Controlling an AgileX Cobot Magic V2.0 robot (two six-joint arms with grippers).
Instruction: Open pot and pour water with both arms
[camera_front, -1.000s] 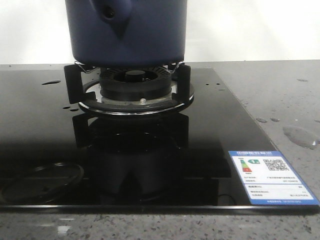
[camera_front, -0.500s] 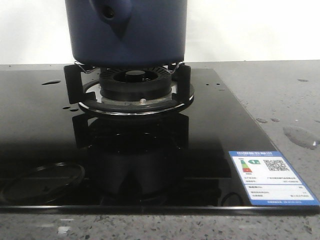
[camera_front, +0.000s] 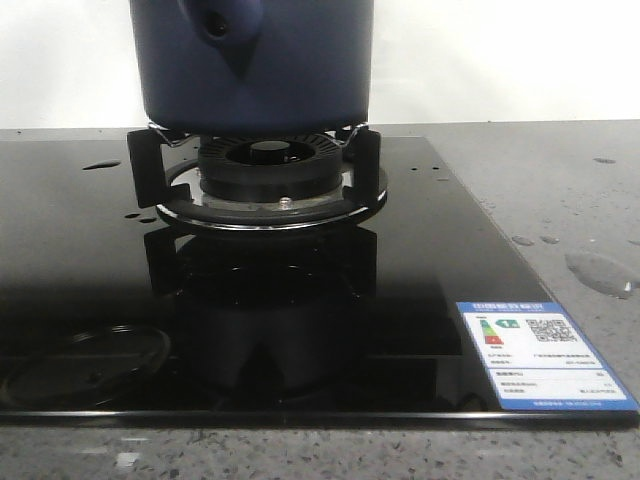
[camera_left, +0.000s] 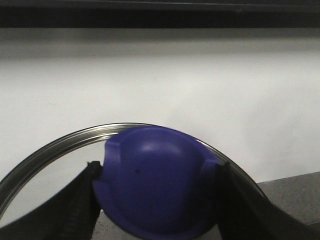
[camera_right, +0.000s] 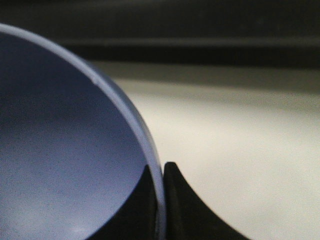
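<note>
Black glass hob (camera_front: 90, 250) on a speckled counter (camera_front: 560, 190): the pot (camera_front: 255, 65) sits on the burner (camera_front: 265, 165), the rim of another blue vessel pinched by the right hand (camera_right: 159, 200); the left hand (camera_left: 155, 200) grips a lid knob (camera_left: 155, 187), water (camera_front: 600, 272) pooled alongside

I see the pot (camera_front: 255, 65), dark navy with straight matte sides, upright on the burner, its triangular bracket with a round hole facing me. Water (camera_front: 598, 272) lies puddled on the counter, right.

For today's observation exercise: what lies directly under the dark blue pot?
The pot sits on a black burner support over the burner head. The pot's base is hidden.
</note>
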